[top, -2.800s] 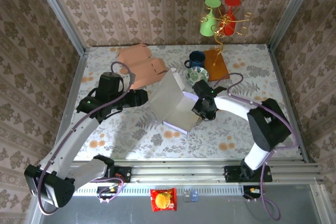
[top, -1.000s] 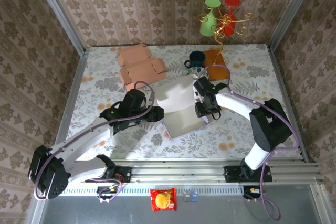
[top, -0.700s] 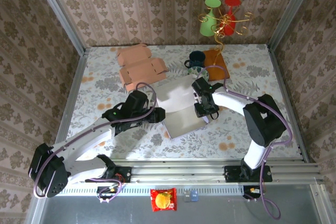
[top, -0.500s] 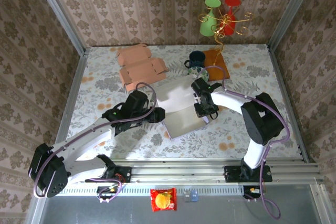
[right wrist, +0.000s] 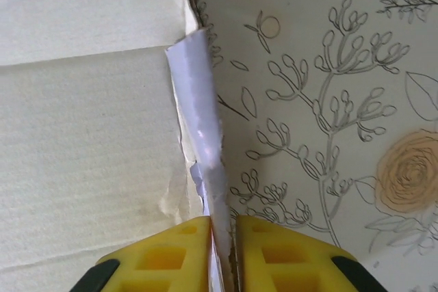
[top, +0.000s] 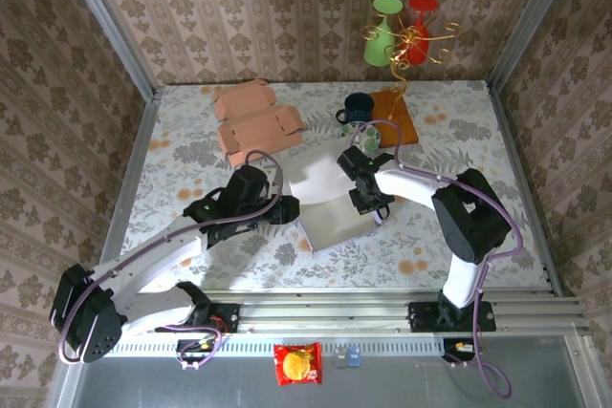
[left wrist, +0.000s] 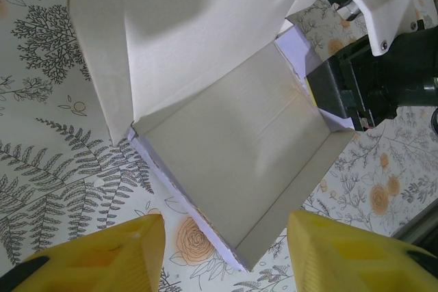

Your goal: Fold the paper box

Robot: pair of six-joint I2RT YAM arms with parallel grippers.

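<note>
Tabletop, box flap in right gripper

Walls on 3 sides w/ beige damask wallpaper, grey metal posts in the corners. Table has a pale cloth w/ fern & orange-flower print, and an aluminium rail runs along the near edge. Light's even, w/ soft shadows on the cloth.

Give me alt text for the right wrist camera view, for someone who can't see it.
The right gripper pinches the thin, upright side flap of a paper box between its yellow fingers, seen edge-on. The box's pale cardboard inside lies to the left, and a floral tablecloth lies to the right.
</note>
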